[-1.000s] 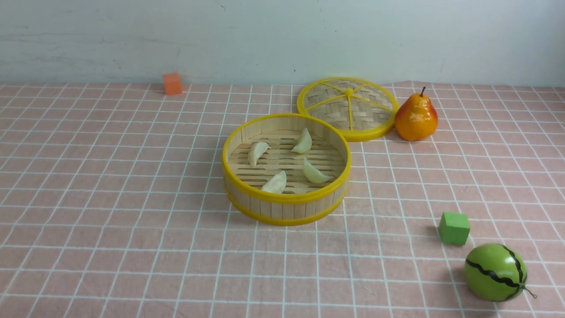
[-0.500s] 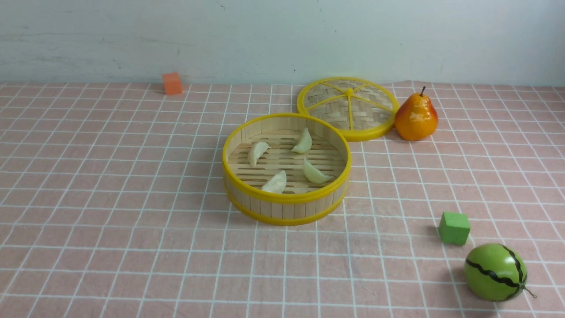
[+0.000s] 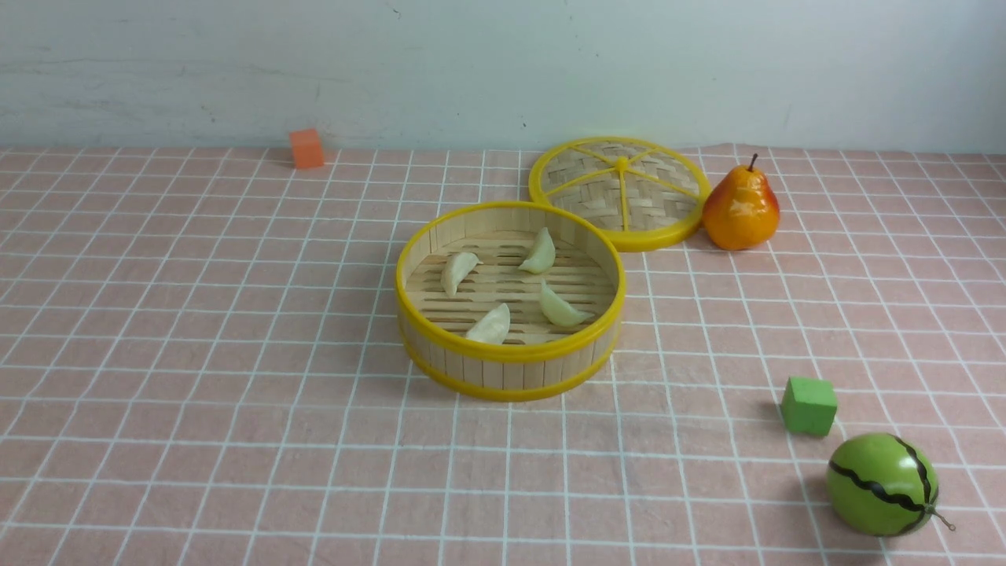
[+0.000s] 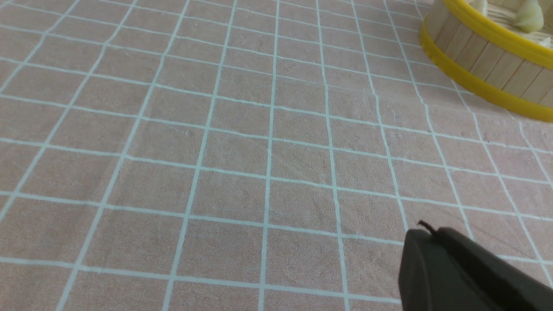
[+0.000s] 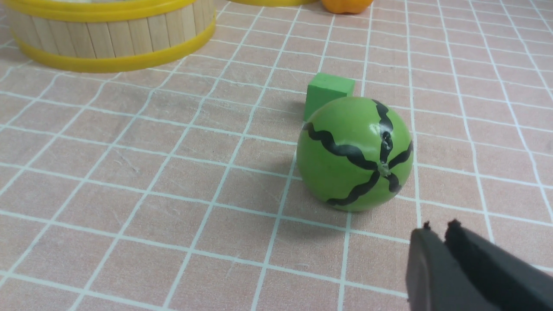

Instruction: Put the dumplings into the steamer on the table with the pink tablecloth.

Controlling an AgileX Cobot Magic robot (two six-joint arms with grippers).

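All four dumplings [image 3: 509, 287] lie inside the steamer [image 3: 511, 369], so the task looks finished; the left gripper [image 4: 425, 237] hangs pressed together short of the steamer, the right gripper [image 5: 437, 231] nearly together, empty, by the watermelon [image 5: 355, 153]

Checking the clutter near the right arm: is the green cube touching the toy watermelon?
Apart. The front view shows pink cloth between the green cube and the toy watermelon.

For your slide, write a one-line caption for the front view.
Four dumplings lie inside the open steamer; its lid rests behind, beside a pear.
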